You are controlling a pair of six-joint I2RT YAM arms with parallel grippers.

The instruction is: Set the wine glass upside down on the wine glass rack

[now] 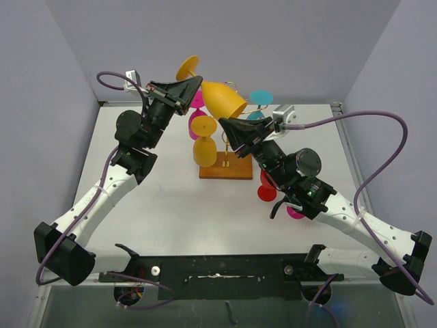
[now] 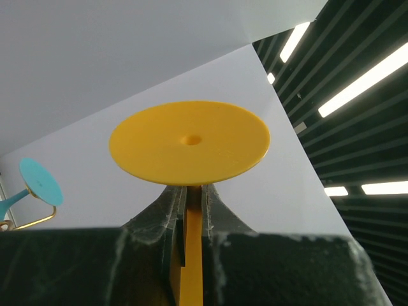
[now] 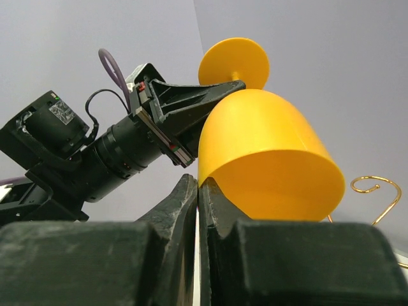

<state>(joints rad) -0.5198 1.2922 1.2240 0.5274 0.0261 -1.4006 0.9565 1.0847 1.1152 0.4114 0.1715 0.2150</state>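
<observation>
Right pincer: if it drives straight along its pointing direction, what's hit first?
The yellow plastic wine glass: its bowl rim is pinched in the tips of the right pincer. Close behind is the left pincer on the stem; depth unclear.

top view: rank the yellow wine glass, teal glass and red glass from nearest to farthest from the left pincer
1. yellow wine glass: its stem is in the left pincer
2. teal glass: off to the right
3. red glass: far front right

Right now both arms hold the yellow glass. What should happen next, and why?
Probably the right gripper should open and release the rim: the left gripper is clamped on the stem of the yellow wine glass, so it alone could hang it on the rack.
</observation>
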